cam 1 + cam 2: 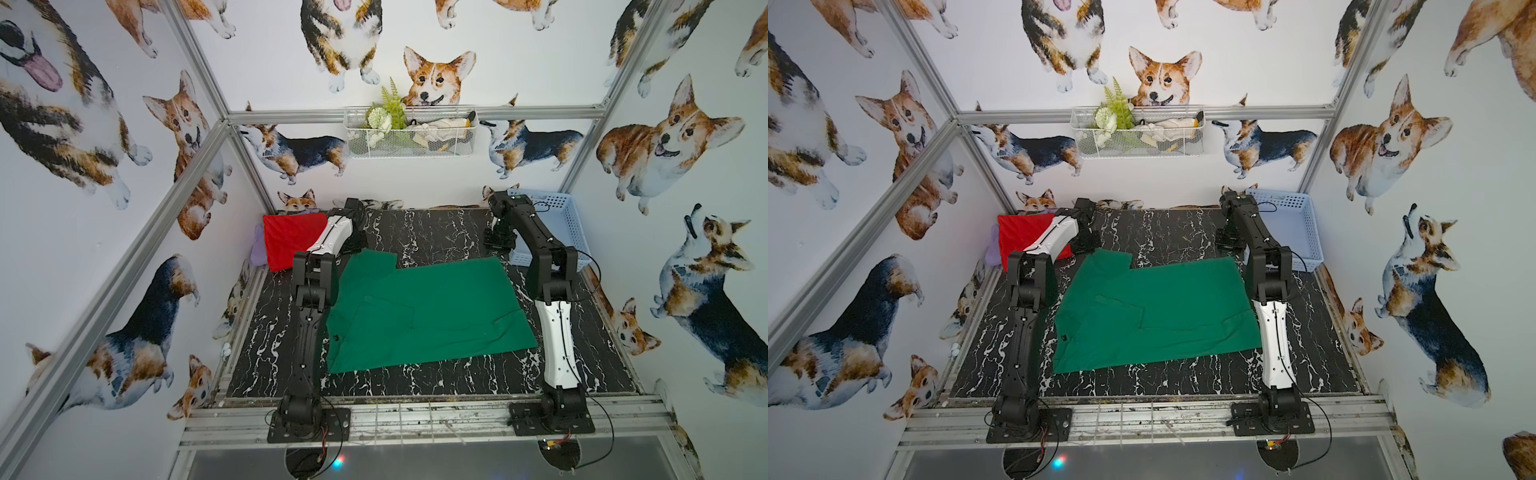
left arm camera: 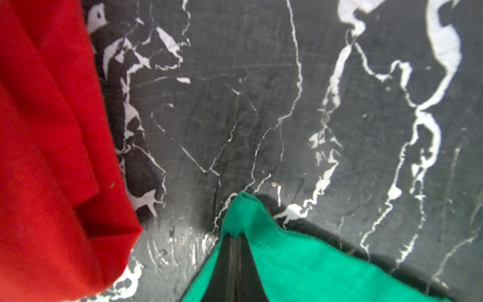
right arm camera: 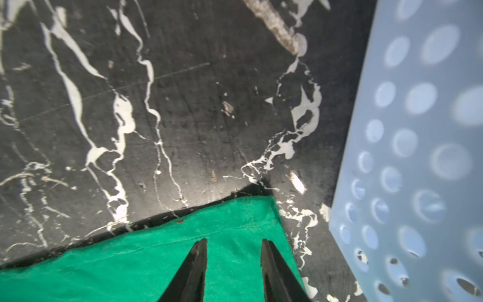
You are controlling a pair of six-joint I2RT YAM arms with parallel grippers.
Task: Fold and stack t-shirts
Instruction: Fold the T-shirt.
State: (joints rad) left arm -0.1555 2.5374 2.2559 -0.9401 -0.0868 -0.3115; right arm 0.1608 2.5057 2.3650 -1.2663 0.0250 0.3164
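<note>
On the black marbled worktop (image 1: 436,232) amid corgi wallpaper (image 1: 436,79), left fingers (image 2: 236,251) pinch the green t-shirt (image 1: 428,307); right fingers (image 3: 200,258) gape.

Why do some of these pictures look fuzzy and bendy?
Right wrist view: the basket is so close that its holes blur. Left wrist view: the red shirt looks soft, and glare shines on the table beside the green shirt. In both top views: sharper and evenly lit, but the walls splay outward.
</note>
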